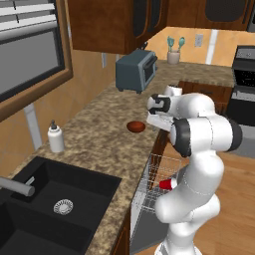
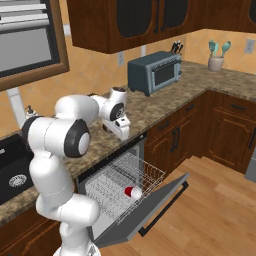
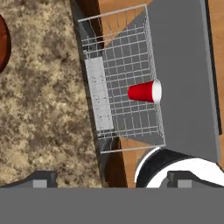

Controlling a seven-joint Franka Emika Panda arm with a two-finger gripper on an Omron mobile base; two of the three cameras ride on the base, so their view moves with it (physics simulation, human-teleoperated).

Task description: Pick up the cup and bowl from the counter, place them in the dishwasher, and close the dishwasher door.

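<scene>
**Cup in rack, bowl on counter**

The bowl sits on the counter, just left of the gripper, whose jaws are spread and empty. Right of that, the cup lies on its side in the dishwasher rack, above the lowered dishwasher door.
</scene>
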